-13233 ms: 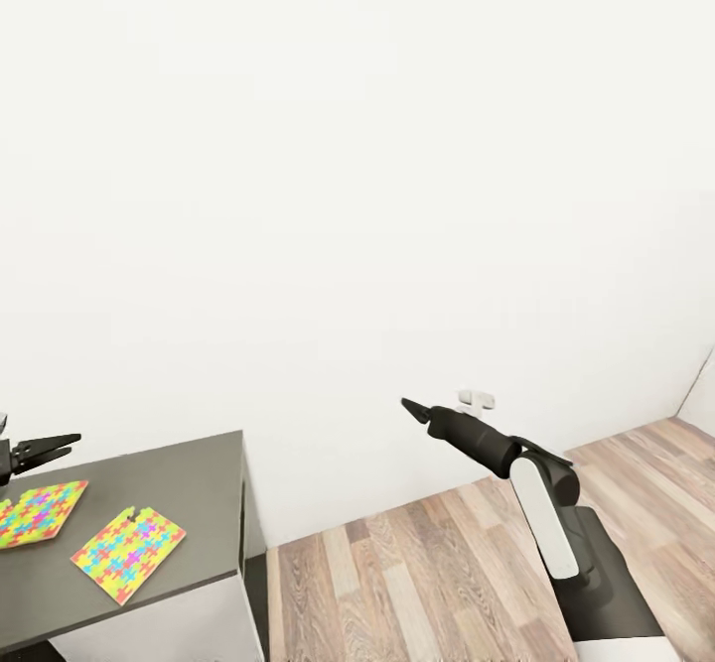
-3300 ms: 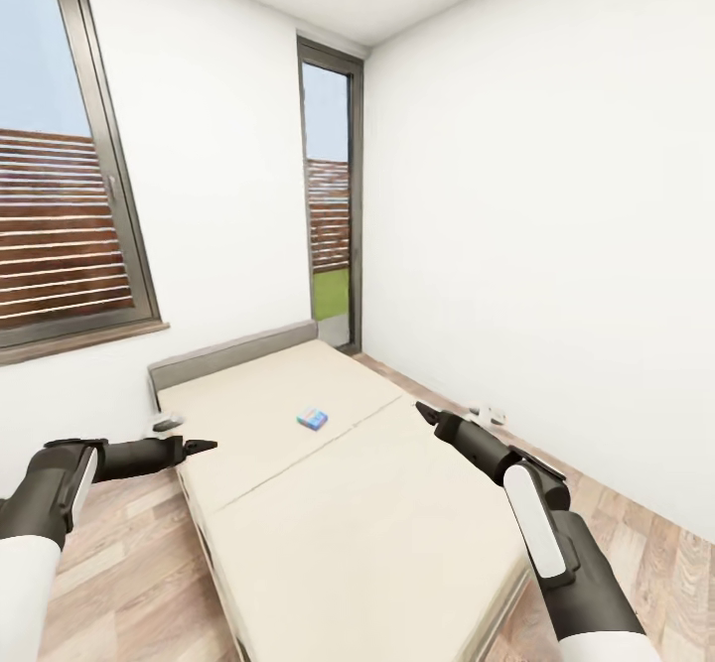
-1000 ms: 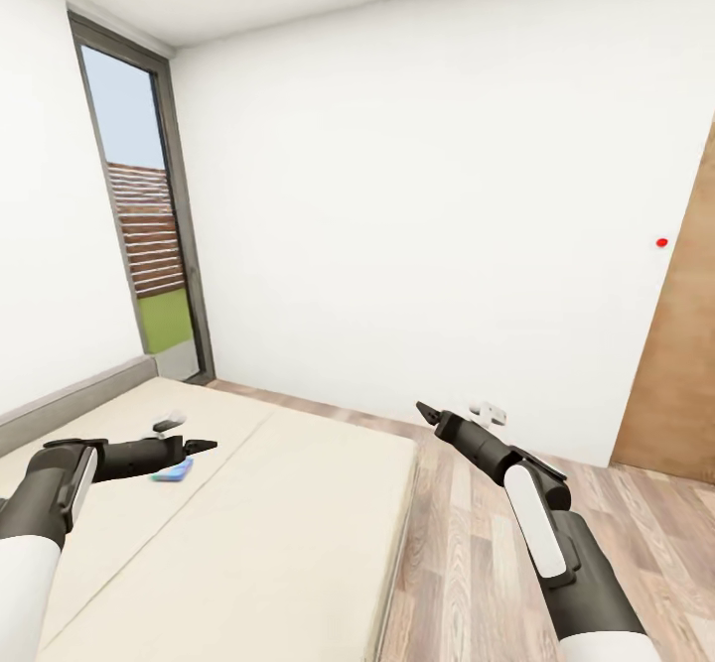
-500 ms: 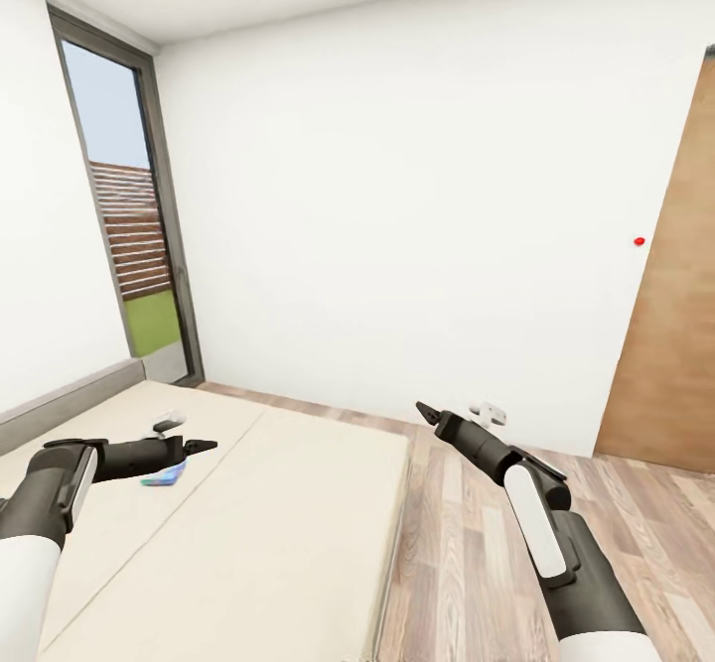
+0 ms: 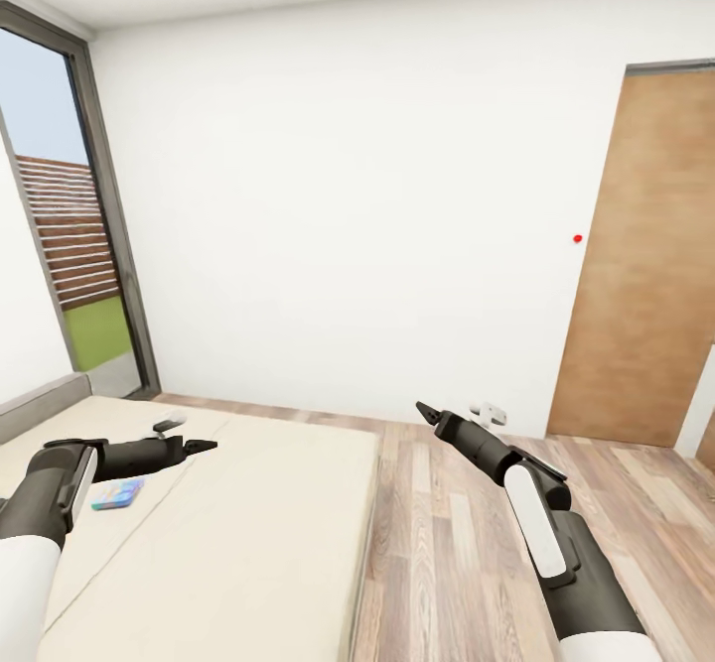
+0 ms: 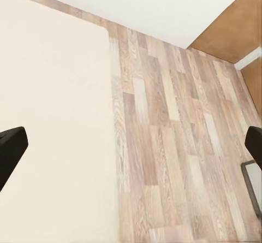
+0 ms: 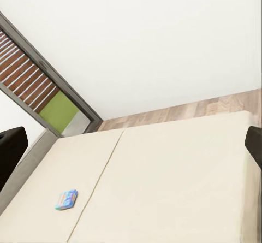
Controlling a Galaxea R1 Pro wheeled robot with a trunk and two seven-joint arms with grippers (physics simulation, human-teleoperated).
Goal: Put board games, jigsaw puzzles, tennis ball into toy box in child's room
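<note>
Transit stage beside the bed (image 5: 268, 503), with collection apparently not yet begun on this side of the room. Board game (image 5: 117, 492), a small flat box with a blue and multicoloured lid, lying on the mattress near the headboard (image 5: 40, 414), close to the left forearm; also seen from the right wrist camera (image 7: 66, 199), lying flat on the cream mattress beside its centre seam. Second board game from the bed not identifiable in these renders; whether collected or merely out of frame cannot be told. Toy box, counter, jigsaw puzzles and tennis ball outside the present field, so no count of items stored possible. Left gripper (image 5: 202, 445) extended over the mattress, carrying nothing; fingers (image 6: 11, 150) set wide apart in its wrist camera, with bare bedding and wooden floor (image 5: 467, 533) between them. Right gripper (image 5: 425, 411) raised above the floor beyond the bed's foot, likewise carrying nothing; fingers (image 7: 12, 144) also set wide apart. Judged remaining: approach to the board game, grasp, carry to the toy box, then the other toys. Legible writing: none; lid print too small to read, no brand or label discernible. Other fixtures: brown door (image 5: 641, 265), tall window (image 5: 60, 235), small red dot (image 5: 577, 239) on the white wall.
</note>
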